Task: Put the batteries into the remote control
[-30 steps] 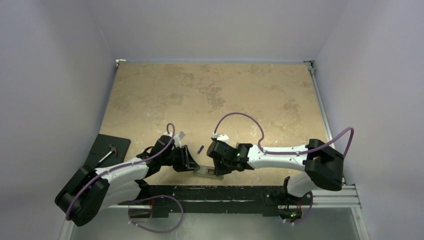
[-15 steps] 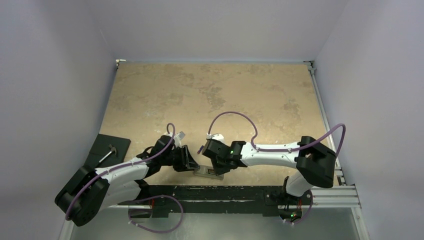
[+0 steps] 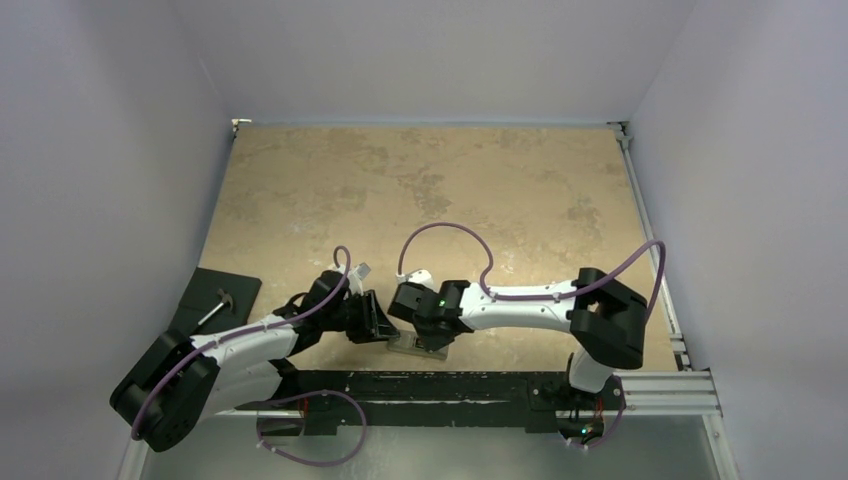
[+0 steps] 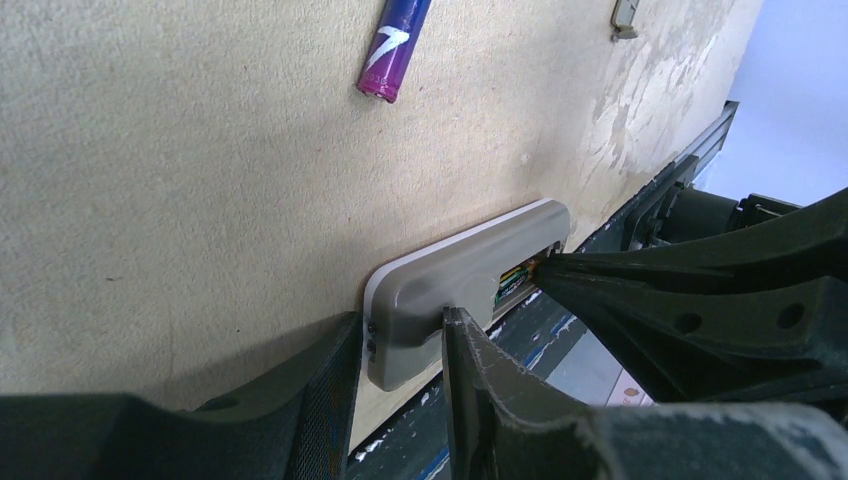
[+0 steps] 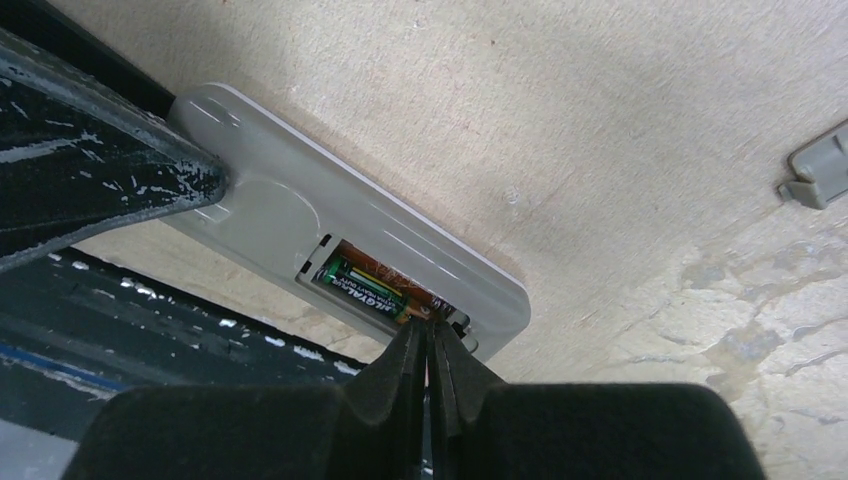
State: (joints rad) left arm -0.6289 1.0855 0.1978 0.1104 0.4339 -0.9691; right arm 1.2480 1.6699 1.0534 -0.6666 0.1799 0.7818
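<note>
The remote control [image 5: 260, 200] lies grey back up at the table's near edge [image 3: 415, 345], its battery recess uncovered. My left gripper [image 4: 402, 320] is shut on its end, one finger on top of its back, the other against its end. A dark battery with green and gold print [image 5: 375, 290] lies in the recess. My right gripper [image 5: 432, 330] is shut, with only a hairline gap, and its tips press on that battery's gold end. The purple-blue battery [image 4: 395, 50] lies loose on the table beyond the remote. From above, the right gripper [image 3: 430, 335] covers the recess.
A small grey cover piece [image 5: 815, 170] lies on the table to the right of the remote. A black metal rail [image 3: 450, 385] runs along the near edge just in front of the remote. A black mat [image 3: 215, 300] with a small tool sits at the left.
The right arm has turned a little over the remote, and its jaws have closed down onto the battery in the recess. The left gripper and the remote have not moved.
</note>
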